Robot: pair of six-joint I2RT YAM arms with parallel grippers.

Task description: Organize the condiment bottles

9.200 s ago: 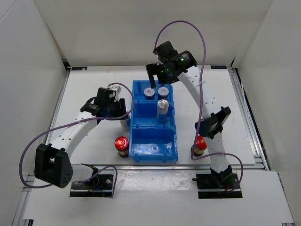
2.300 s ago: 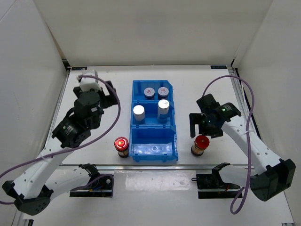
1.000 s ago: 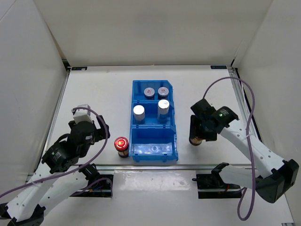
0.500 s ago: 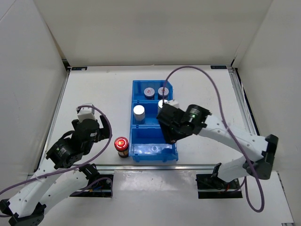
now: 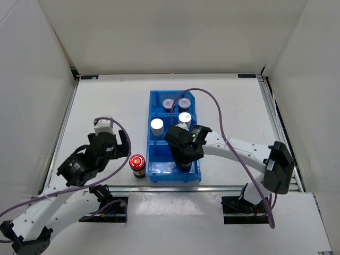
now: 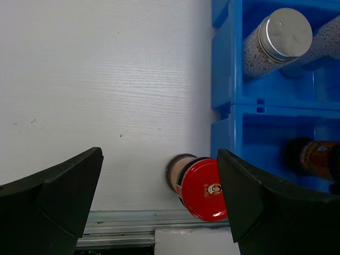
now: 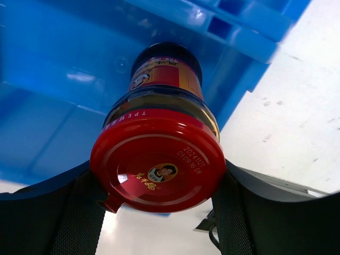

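Placing now: your right gripper [image 5: 185,154], clamped on a red-capped bottle [image 7: 159,159], sits inside the blue bin [image 5: 170,179], in its near compartment.
Next move: you'd likely stand it down, let go and lift clear.
Left gripper [image 6: 159,159]: wide open and empty, over the other red-capped bottle [image 6: 204,188] just left of the bin.
Beyond: silver-capped pair [image 5: 157,126] mid-bin, grey-lidded pair [image 5: 168,104] farthest.

Lab test cell: white enclosure walls [image 5: 170,32], rail-framed white table [image 5: 106,101].
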